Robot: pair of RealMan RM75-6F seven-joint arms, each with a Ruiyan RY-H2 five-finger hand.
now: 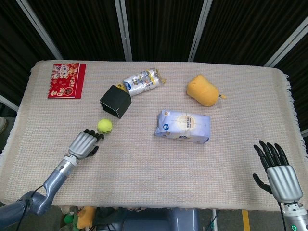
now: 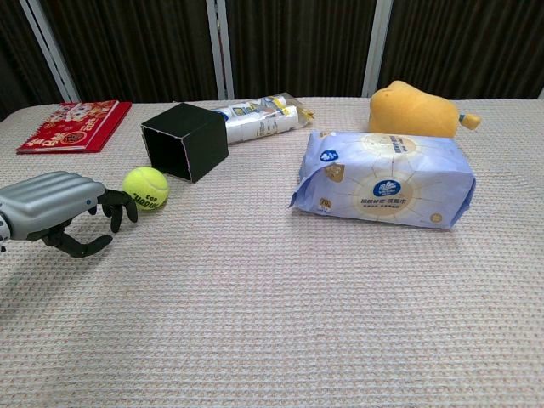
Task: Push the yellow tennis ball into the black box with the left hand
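The yellow tennis ball lies on the cloth just in front of the black box, close to the box's open side. My left hand is right behind the ball on its near-left side. Its fingers are bent loosely downward and reach to the ball's edge, and it holds nothing. My right hand rests at the table's near right corner with fingers spread, far from the ball; the chest view does not show it.
Behind the box lies a white snack packet. A blue-white tissue pack sits mid-table, a yellow plush behind it. A red booklet lies at the far left. The woven cloth covers the table.
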